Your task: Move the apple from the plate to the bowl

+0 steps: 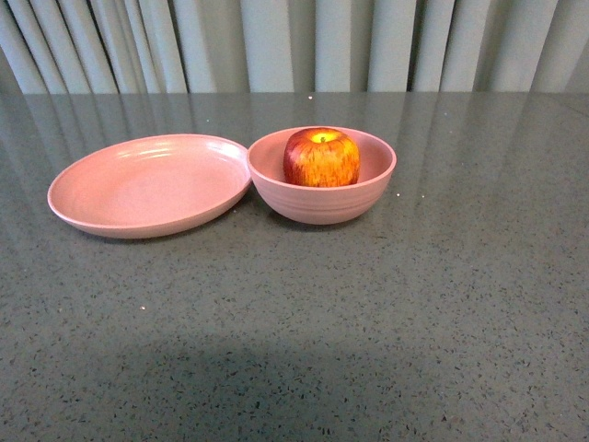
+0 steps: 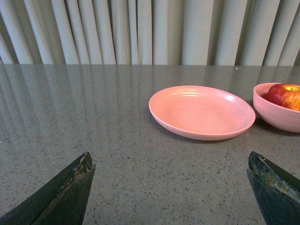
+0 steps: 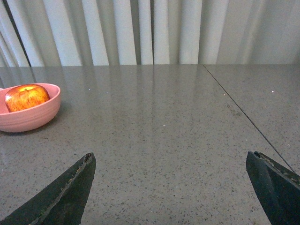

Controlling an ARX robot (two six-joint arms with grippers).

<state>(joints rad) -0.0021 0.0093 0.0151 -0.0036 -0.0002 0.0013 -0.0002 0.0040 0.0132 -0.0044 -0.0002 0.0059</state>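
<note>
The red apple (image 1: 321, 157) streaked with yellow sits inside the deep pink bowl (image 1: 322, 203) at the table's middle. The shallow pink plate (image 1: 147, 184) lies empty just left of the bowl, its rim next to the bowl's. Neither arm shows in the front view. My left gripper (image 2: 169, 161) is open and empty, low over the table, well short of the plate (image 2: 201, 112); the bowl (image 2: 276, 115) and apple (image 2: 285, 96) show beyond it. My right gripper (image 3: 169, 161) is open and empty over bare table, away from the bowl (image 3: 28, 117) and apple (image 3: 26, 97).
The grey speckled table (image 1: 294, 350) stretches around the dishes. A pale pleated curtain (image 1: 294, 46) hangs behind the table's far edge. A thin seam (image 3: 243, 112) runs across the table in the right wrist view.
</note>
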